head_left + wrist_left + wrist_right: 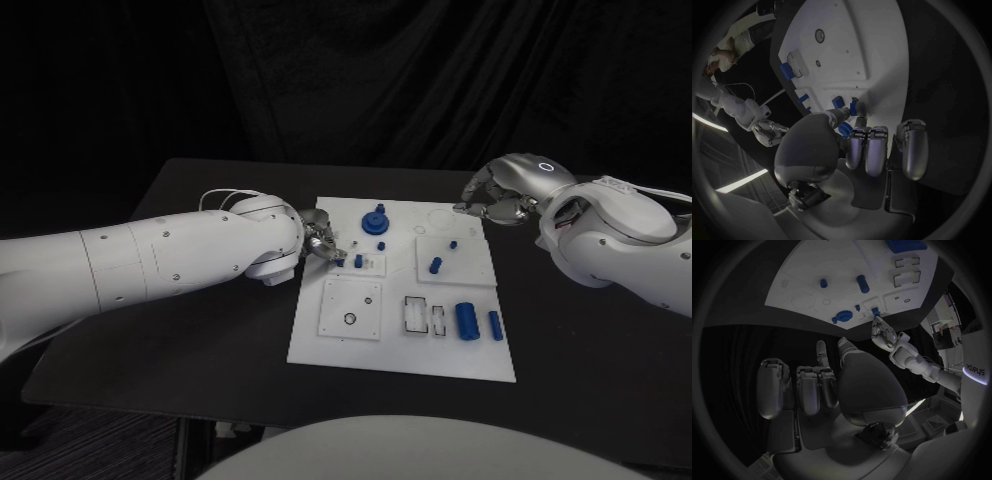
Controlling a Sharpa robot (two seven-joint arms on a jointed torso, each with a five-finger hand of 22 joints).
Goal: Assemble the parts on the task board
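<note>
The task board (325, 345) lay at the centre of the frame in the head view, on the black table (173, 340). The left hand (320, 244) sat at the board's upper left edge, its fingertips over a small blue part (340, 262); the left wrist view showed a blue part (846, 130) pinched between the thumb and a finger, just beside the board's edge. The right hand (493, 205) hovered at the upper right of the board, off its corner, fingers curled inward with nothing in them. In the upper centre of the board stood a round blue knob (375, 219). Below it, two small pegs (381, 245) stood apart. On the right plate a short cylinder (436, 265) stood upright, with a smaller peg (453, 243) above it. In the lower right of the board lay a large cylinder (466, 320) and, just beside it on the right, a thin pin (495, 325). A square plate (351, 308) with a ring-shaped hole lay at the lower left.
</note>
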